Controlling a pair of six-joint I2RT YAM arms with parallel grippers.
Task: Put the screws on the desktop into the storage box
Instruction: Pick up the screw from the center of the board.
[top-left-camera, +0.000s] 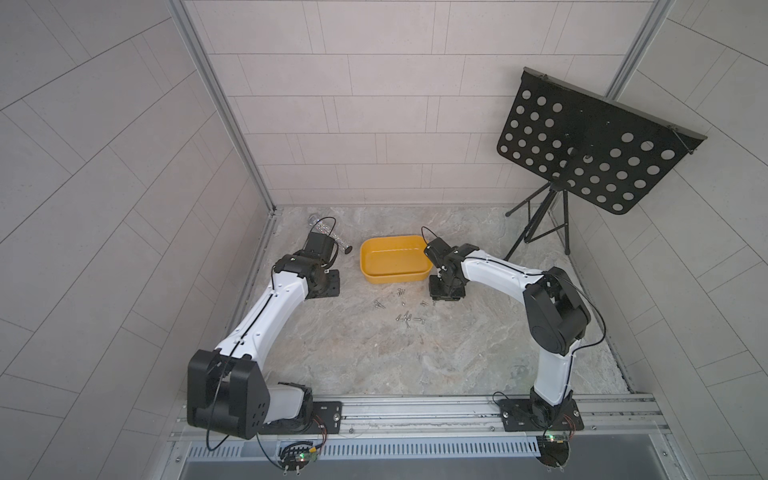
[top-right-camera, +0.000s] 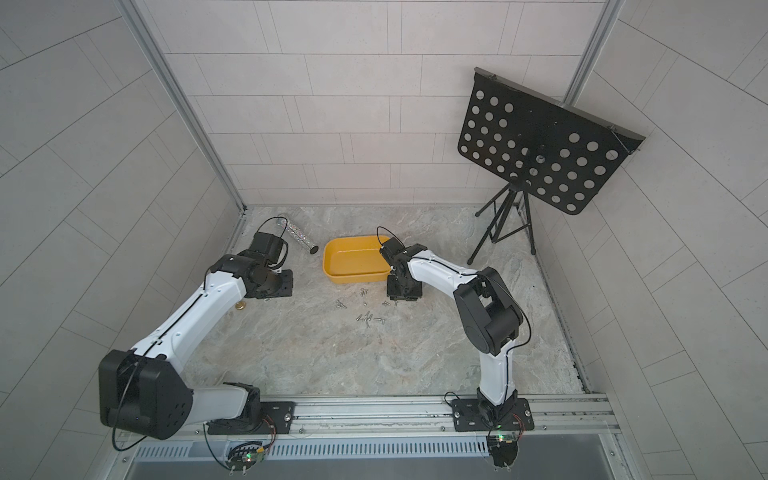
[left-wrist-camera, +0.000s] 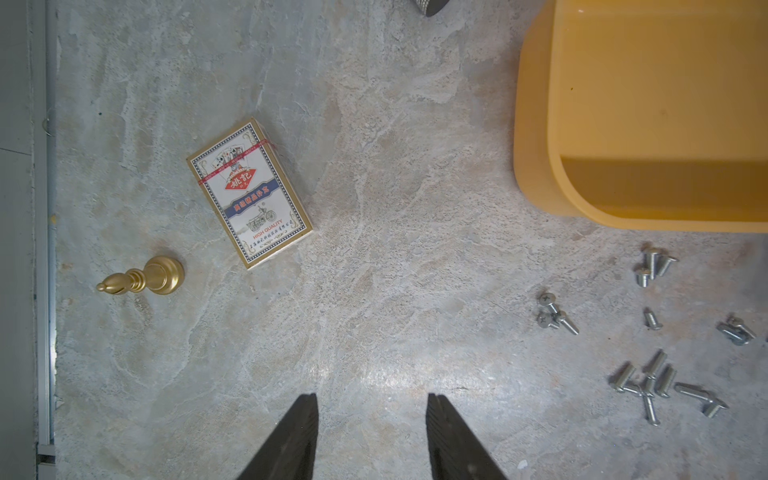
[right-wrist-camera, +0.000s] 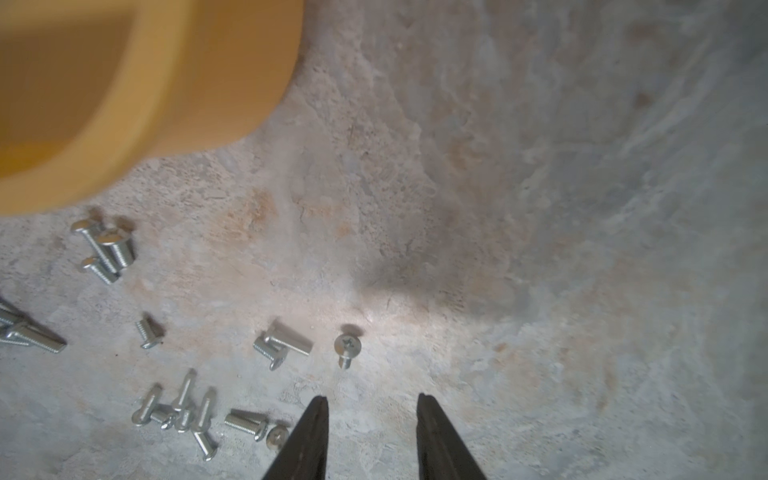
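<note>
Top views both show two white-and-black arms reaching over a marbled grey desk (top-left-camera: 415, 357), where about a dozen small silver screws (top-left-camera: 405, 318) lie scattered just in front of a shallow yellow box (top-left-camera: 395, 277), all of them outside it. A black music stand (top-left-camera: 590, 141) stands at the far right corner, and a glittery tube (top-right-camera: 297, 237) lies beyond the left arm.

Seen from the left wrist, the left pincer (left-wrist-camera: 372, 401) is released, its dark fingers spread over bare desk, well apart from a pack of playing cards (left-wrist-camera: 249, 193) and a gold chess piece (left-wrist-camera: 143, 278).

Seen from the right wrist, the right pincer (right-wrist-camera: 371, 399) is likewise released and grasps nothing. A cross-head screw (right-wrist-camera: 347, 347) lies near its fingertips, untouched.
</note>
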